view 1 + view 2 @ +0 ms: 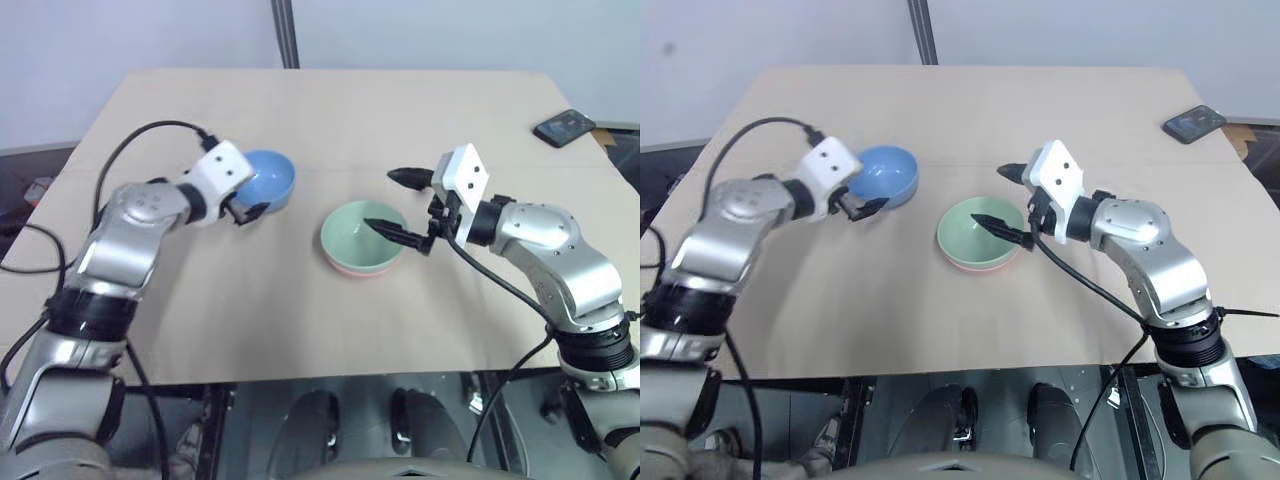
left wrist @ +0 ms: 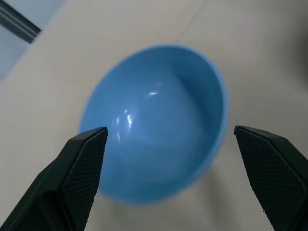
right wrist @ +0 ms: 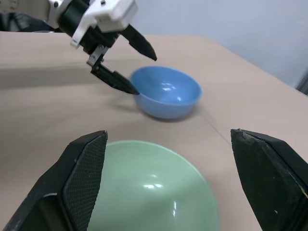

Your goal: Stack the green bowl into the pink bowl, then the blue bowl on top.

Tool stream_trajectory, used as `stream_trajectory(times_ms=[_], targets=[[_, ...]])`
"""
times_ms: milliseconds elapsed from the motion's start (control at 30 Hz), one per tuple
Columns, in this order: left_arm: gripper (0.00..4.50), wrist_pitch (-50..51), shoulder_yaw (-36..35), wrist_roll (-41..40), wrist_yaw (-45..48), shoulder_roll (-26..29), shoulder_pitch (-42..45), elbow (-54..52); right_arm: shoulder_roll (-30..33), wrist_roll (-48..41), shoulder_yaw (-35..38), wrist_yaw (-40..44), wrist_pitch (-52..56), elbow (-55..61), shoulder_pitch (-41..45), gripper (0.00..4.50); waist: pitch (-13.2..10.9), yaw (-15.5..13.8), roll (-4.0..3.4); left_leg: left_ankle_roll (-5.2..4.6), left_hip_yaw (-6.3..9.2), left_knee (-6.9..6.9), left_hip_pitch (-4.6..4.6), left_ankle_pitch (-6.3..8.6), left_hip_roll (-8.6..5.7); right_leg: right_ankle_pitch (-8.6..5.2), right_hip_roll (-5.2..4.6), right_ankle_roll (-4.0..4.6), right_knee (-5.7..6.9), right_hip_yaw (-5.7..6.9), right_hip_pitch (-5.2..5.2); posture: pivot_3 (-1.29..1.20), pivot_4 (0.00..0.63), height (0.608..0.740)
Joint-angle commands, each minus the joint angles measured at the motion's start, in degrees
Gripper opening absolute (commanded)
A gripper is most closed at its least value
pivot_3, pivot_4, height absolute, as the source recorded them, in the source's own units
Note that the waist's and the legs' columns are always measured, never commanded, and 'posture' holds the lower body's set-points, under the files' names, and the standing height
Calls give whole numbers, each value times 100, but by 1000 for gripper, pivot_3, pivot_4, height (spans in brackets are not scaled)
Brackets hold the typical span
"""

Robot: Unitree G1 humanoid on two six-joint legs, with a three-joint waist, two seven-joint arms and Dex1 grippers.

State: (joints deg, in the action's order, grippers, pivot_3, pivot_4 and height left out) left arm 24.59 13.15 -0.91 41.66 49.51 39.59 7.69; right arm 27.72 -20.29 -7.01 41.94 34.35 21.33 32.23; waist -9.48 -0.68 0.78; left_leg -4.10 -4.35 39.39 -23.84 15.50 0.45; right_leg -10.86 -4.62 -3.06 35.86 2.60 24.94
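The green bowl (image 1: 363, 236) sits nested in the pink bowl (image 1: 352, 268) mid-surface (image 1: 300, 320); the blue bowl (image 1: 268, 179) stands apart from that stack, toward the robot's left. The right claw (image 1: 398, 205) hangs released just over the green bowl's rim; the left claw (image 1: 866, 203) is spread wide, empty, at the blue bowl's near rim. Judgement: straddle one rim wall, clench firmly, lift level, then centre over the green bowl.
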Motion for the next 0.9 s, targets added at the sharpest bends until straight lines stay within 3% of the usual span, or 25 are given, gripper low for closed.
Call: stream_trajectory(times_ms=[33, 100, 167, 367, 700, 900], targets=[[3937, -596, 323, 531, 216, -148, 391, 620, -96, -37, 216, -227, -113, 211, 31, 4413, 0, 12, 0, 0, 1, 0, 0, 0, 0, 0, 0, 0, 0, -2, 1, 0, 150, 740], [3273, -812, 414, 664, 335, -272, 548, 929, -140, -96, 243, -292, -55, 303, 23, 4413, -1, 20, 1, 0, 5, 0, 0, 0, 3, 0, 1, -1, 0, -5, 4, 0, 150, 740], [2124, -957, 426, 760, 377, -380, 666, 1162, -180, -171, 262, -358, 12, 398, 16, 4413, -1, 18, 1, 0, 7, 0, -1, 0, 5, 0, 2, -1, 2, -6, 6, 0, 150, 740], [54, -1135, 312, 727, 690, -558, 742, 1274, -181, -229, 303, -473, 69, 536, -63, 4413, -1, 5, 2, -1, 11, 2, -1, 0, 10, 0, 1, -1, 5, -8, 6, 0, 150, 740], [54, -981, -481, -1492, 2407, -830, 436, -1289, 417, -119, 1164, -758, 0, 605, -830, 4413, -6, -11, 9, -10, 18, 8, -12, 5, 15, 1, -12, -1, 2, -6, 7, 0, 150, 740], [54, -932, -277, -1795, 2949, -862, 121, -1718, 577, -74, 1445, -932, -64, 676, -1045, 4413, -5, 75, 7, -3, 5, 8, 9, 0, 16, 0, 7, -2, 13, -23, 4, 0, 150, 740]])
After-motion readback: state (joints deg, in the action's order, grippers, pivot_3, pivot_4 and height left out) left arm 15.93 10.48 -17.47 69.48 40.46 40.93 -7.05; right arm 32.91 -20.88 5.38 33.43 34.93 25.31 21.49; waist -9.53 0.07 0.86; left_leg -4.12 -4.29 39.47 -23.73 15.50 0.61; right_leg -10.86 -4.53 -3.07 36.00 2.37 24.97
